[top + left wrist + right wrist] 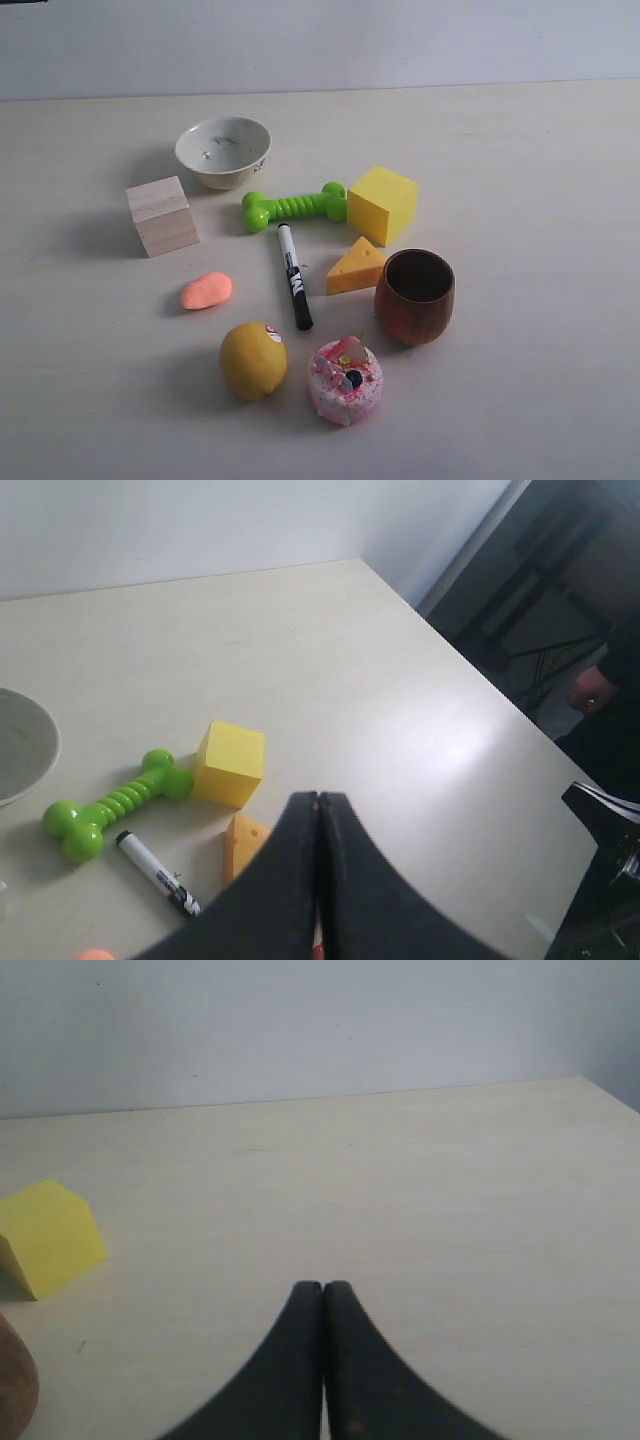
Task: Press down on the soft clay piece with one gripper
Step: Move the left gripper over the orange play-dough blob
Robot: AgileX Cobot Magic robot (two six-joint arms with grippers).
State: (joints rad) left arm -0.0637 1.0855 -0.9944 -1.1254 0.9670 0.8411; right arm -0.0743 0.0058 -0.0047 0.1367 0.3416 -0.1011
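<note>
The soft clay piece (206, 291) is a smooth salmon-orange oval lying on the table between the wooden block and the lemon. A sliver of the clay piece (94, 955) also shows at the edge of the left wrist view. Only a dark sliver of my left arm appears in the exterior view, at the top left edge. My left gripper (318, 798) is shut with nothing in it, hanging high off to the left. My right gripper (322, 1287) is shut and empty too, over bare table beside the yellow cube (48, 1236); the clay is out of its view.
Around the clay lie a wooden block (161, 215), a lemon (253, 359), a black marker (294, 276), a green bone toy (293, 206), a bowl (223, 150), a yellow cube (382, 203), a cheese wedge (355, 268), a wooden cup (415, 296) and a pink cake toy (345, 380).
</note>
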